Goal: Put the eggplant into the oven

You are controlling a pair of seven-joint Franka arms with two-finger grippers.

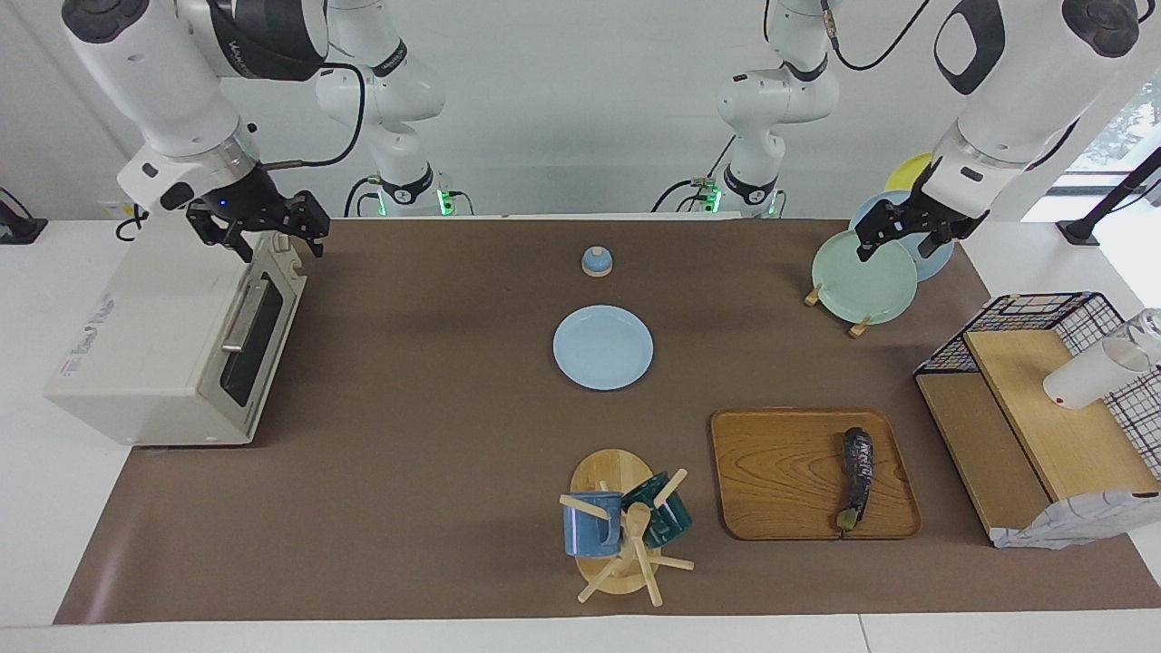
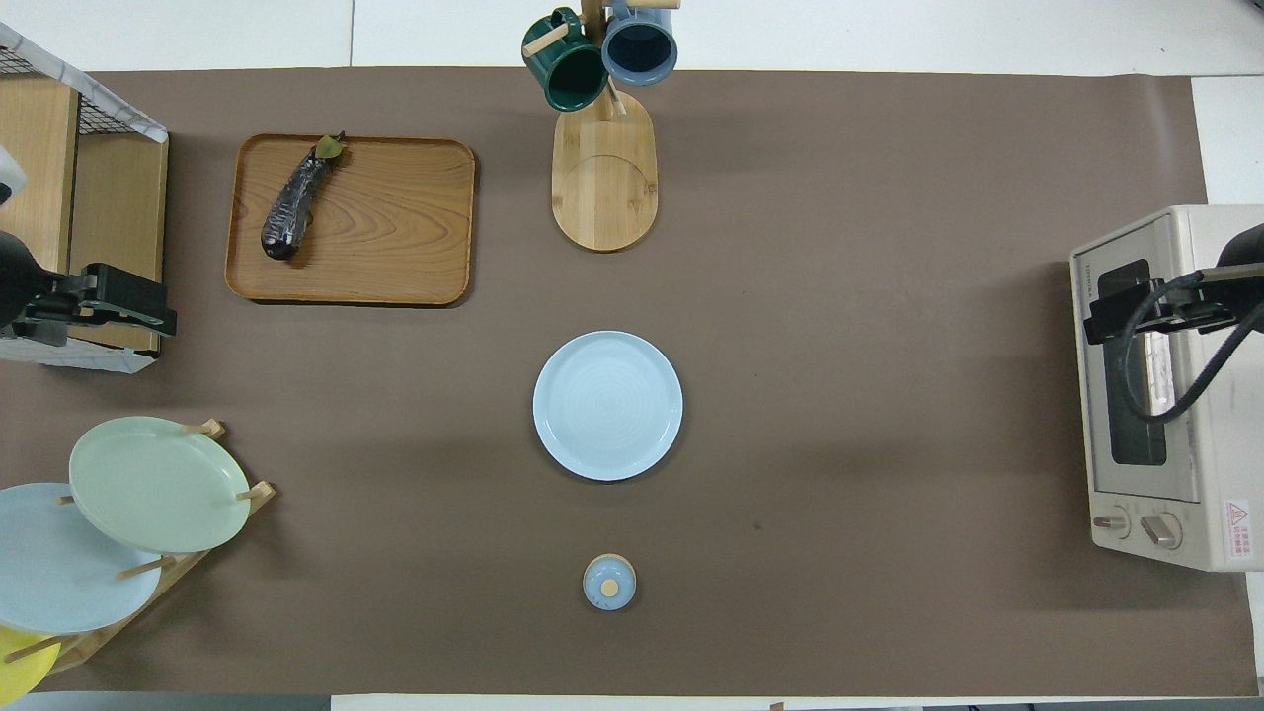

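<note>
A: Writing first. Anything readable?
B: The boxy off-white toaster oven, left edge of the facing view, has faint grey lettering on its top, not legible. A red warning sticker with tiny text sits at its lower corner in the overhead view. Dark lettering on the right arm's black wrist band, top left of the facing view, also not legible.
A: Oven door?
B: Dark glass door closed, metal bar handle across it.
A: Task thing?
B: The long, thin, dark purple-black eggplant lies on the rounded wooden tray, lower right of the facing view, green stem end toward the bottom of the frame. Upper left in the overhead view. Nothing touches it.
A: Other containers?
B: Round pale blue plate, centre of the brown counter, holds nothing. Small blue domed lid with a wooden knob above it. Wooden mug tree carries a blue mug and a dark green mug. Wooden plate rack holds a pale green plate, with a blue and a yellow one stacked upward.
A: End effectors?
B: Right end effector hangs over the oven's top edge, upper left, fingers apart, holding nothing. Left end effector hangs over the green plate, upper right, fingers apart.
</note>
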